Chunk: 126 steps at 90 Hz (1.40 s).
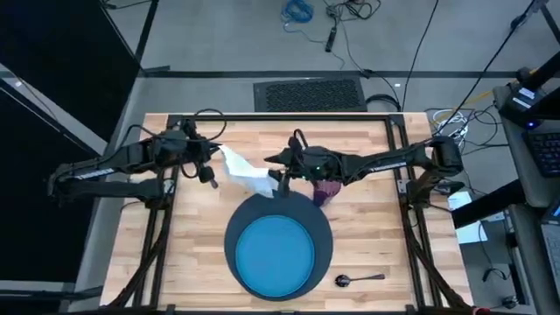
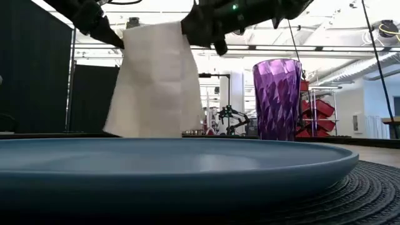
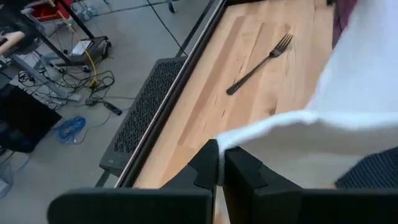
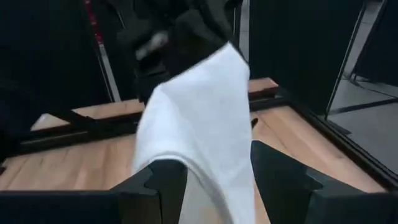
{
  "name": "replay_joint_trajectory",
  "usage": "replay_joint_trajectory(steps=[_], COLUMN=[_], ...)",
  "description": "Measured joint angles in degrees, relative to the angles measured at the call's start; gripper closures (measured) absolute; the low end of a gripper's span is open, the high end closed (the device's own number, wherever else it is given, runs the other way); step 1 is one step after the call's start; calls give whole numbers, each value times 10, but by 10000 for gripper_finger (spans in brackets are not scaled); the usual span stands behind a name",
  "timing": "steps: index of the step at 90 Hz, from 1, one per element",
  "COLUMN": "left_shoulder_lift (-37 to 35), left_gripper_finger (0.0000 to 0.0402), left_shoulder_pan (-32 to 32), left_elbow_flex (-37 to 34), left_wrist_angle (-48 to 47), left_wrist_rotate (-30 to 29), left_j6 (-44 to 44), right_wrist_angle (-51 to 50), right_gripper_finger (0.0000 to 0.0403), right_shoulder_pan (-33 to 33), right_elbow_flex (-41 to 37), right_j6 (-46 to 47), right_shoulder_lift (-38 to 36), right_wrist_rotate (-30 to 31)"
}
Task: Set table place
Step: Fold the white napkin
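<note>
A white cloth napkin hangs spread in the air between my two grippers, above the table just beyond the far rim of the charger. My left gripper is shut on one upper corner, and my right gripper is on the other. The bright blue plate lies on the dark round charger at the near middle. A purple cup stands upright on the table beside the charger's far right rim. A dark spoon lies near the front right. A dark fork lies flat on the wood. My left gripper pinches the napkin's top edge at one corner between its two fingers; the cloth hangs below, clear of the table. My right gripper has the other top corner between its fingers, the cloth draped over one fingertip. The napkin's top edge runs about level between both holds.
The table's black frame runs along the far edge. A black floor mat and cables lie beyond it. Bare wood lies left and right of the charger.
</note>
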Motion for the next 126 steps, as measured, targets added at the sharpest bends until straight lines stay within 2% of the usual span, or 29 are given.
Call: replay_joint_trajectory(steps=[35,56,82,126], left_shoulder_lift=[-1,-23,-56,-17], left_gripper_finger=[402,402,402,402], left_shoulder_pan=[0,0,0,0], left_elbow_flex=[0,0,0,0], left_wrist_angle=[0,0,4,61], left_wrist_rotate=[-7,-60,-79,-70], left_j6=[-20,-47,-77,-92], right_wrist_angle=[34,37,57,75], right_gripper_finger=[241,241,241,241], right_shoulder_pan=[4,4,4,11], right_elbow_flex=[0,0,0,0], right_j6=[26,52,47,11], right_shoulder_lift=[-2,-2,-2,2], right_wrist_rotate=[0,0,0,-1])
